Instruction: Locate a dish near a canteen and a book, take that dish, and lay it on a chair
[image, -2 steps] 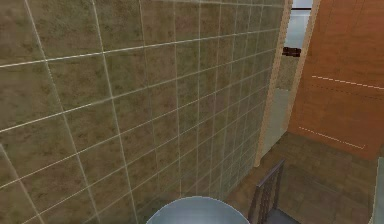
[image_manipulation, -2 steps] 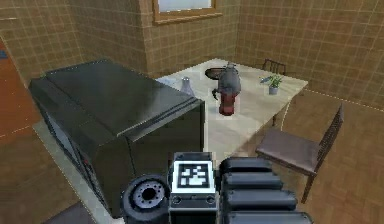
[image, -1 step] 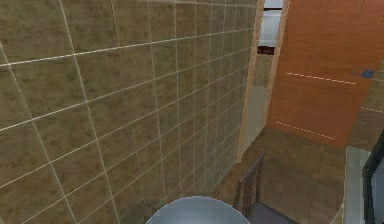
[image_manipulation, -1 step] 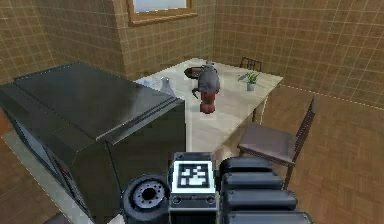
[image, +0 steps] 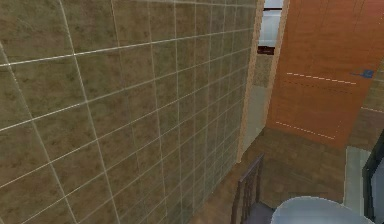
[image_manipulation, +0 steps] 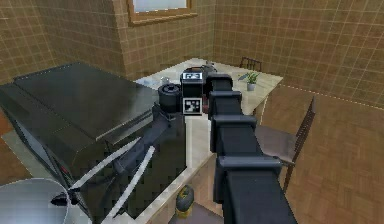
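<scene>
1. Brown tiled wall (image: 110, 110): one, covering the forward view's left and middle. In the arm side view, two tiled walls (image_manipulation: 300, 40) meet at a far corner.
2. Orange-brown door (image: 320, 70): one, at the forward view's upper right.
3. Pale worktop (image_manipulation: 268, 78): one, running from the arm side view's bottom out to the far corner.
4. Black box-shaped appliance (image_manipulation: 80, 105): one, on the worktop left of the arm.
5. Arm (image_manipulation: 240, 150): one dark square bar reaching out over the worktop, with two white marker squares (image_manipulation: 192, 100) at its far end.
6. Chairs: two in the arm side view. The near chair (image_manipulation: 296, 140) stands just right of the arm beside the worktop, and the far chair (image_manipulation: 250, 63) stands at the worktop's far end. One dark chair back (image: 250, 185) shows low in the forward view.
7. Window frame (image_manipulation: 160, 10): one, on the far wall.
8. Pale grey round rim (image_manipulation: 30, 200): one, at the arm side view's lower left. A similar pale round shape (image: 320, 210) sits at the forward view's lower right. It looks dish-like, but I cannot tell whether it is the dish.
9. Gripper (image_manipulation: 165, 97): one, reaching from the wrist down to the lower left, its tip at the pale grey round rim. I cannot tell how the jaws stand or whether they hold anything.
10. Small potted plant (image_manipulation: 251, 82): one, near the worktop's far end.
11. Small yellowish blob (image_manipulation: 186, 200): one, at the worktop's near edge.
</scene>
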